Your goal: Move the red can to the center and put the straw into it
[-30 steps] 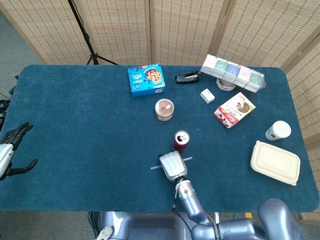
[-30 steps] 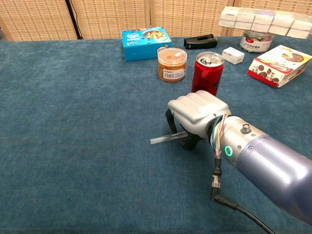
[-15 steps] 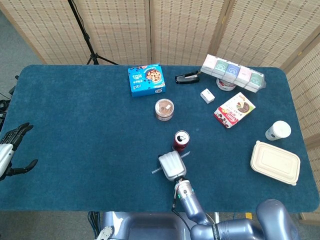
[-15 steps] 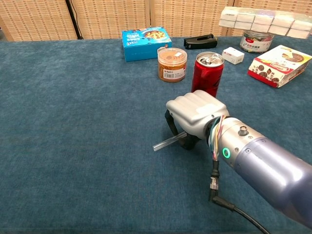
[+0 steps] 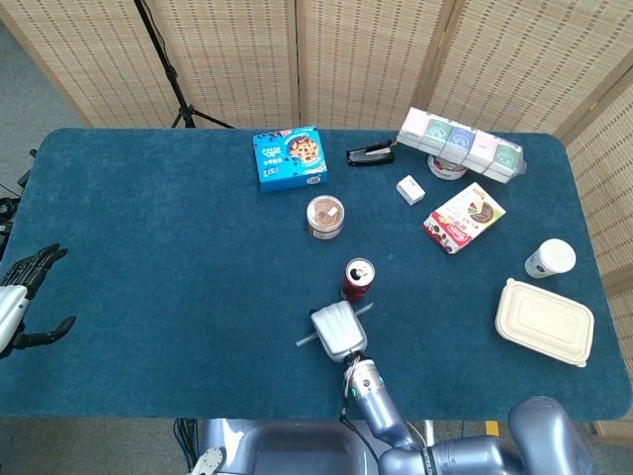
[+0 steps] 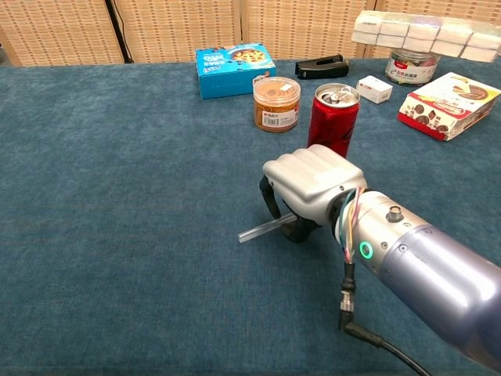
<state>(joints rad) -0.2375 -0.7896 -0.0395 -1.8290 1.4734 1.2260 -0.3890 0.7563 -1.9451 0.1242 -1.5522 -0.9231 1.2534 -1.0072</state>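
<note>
The red can point(image 5: 358, 278) stands upright near the middle of the table point(image 5: 148, 257), a bit toward the front edge. Its top is open. In the chest view the right hand point(image 6: 311, 188) covers the bottom of the can, so only the top part shows.

The right hand sits just in front of the can. Its fingers are curled around the straw point(image 6: 264, 229) and hold it. The straw is clear and thin. One end pokes out to the left of the hand, tilted a little. In the head view a short bit also pokes out on the other side, close to the can. The middle of the straw is hidden inside the hand. You cannot tell if the straw touches the table.

The left hand point(image 5: 22, 297) is far off at the left edge of the table. It holds nothing and its fingers are spread. The picture edge cuts part of it off, and the chest view does not show it.

Behind the can stands a small brown jar point(image 5: 324, 216). A blue cookie box point(image 5: 289, 157) lies near the back edge. A white lunch box point(image 5: 545, 322) lies near the right edge, with a white cup point(image 5: 550, 257) just behind it.
</note>
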